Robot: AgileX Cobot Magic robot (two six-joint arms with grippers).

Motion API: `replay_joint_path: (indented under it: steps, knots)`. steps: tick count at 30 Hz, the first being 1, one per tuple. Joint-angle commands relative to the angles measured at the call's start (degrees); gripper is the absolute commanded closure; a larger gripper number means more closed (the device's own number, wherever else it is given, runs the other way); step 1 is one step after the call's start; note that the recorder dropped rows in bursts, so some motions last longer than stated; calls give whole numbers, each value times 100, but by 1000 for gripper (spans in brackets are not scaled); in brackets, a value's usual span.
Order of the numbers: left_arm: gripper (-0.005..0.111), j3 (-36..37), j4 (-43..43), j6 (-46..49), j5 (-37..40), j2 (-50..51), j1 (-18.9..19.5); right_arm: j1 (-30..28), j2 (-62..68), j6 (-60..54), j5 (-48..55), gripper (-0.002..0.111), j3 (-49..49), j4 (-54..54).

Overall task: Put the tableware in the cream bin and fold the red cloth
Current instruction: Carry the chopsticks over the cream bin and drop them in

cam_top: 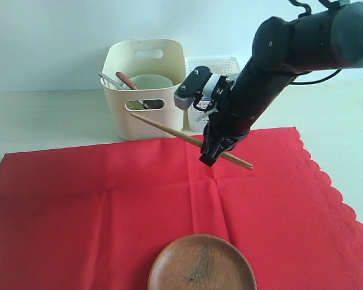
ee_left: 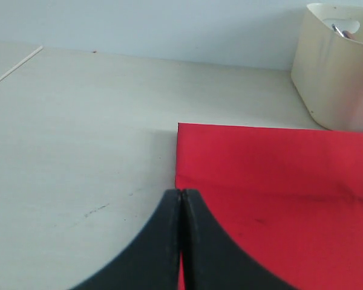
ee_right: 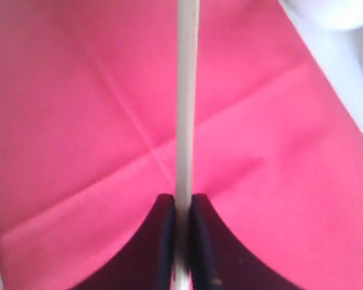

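A pale desk [cam_top: 48, 115] carries the red cloth [cam_top: 109, 199], spread flat with crease lines, its scalloped edge running down toward 4 o'clock. The dark right arm [cam_top: 290, 48] reaches in from 1 o'clock over the cloth's far edge. The cream bin [cam_top: 145, 124] stands on the desk at 12 o'clock, touching that far edge, with the white lattice basket [cam_top: 221, 63] just behind it toward 1 o'clock. The white bowl [cam_top: 151, 81] sits inside the bin. The round brown plate [cam_top: 201, 266] lies on the cloth at 6 o'clock. The right fingers [cam_top: 209, 151] are clamped on a chopstick [cam_top: 169, 128], held above the cloth and slanting from 10 to 4 o'clock. The left fingers [ee_left: 169, 223] are pressed together on nothing, by a corner of the cloth.
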Motion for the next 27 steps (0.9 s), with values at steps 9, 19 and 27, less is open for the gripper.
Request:
replay_joint_path:
  steps: [9,19,27]
  knots:
    - [106,-4,32,1,-69,-32,-27,7,-439,-1164,-336,108,-1107,2480]
    - [106,-4,32,1,-69,-32,-27,7,683,-1224,-982,108,-2539,2734]
    - [106,-4,32,1,-69,-32,-27,7,1574,-2703,-1443,108,-3252,4111]
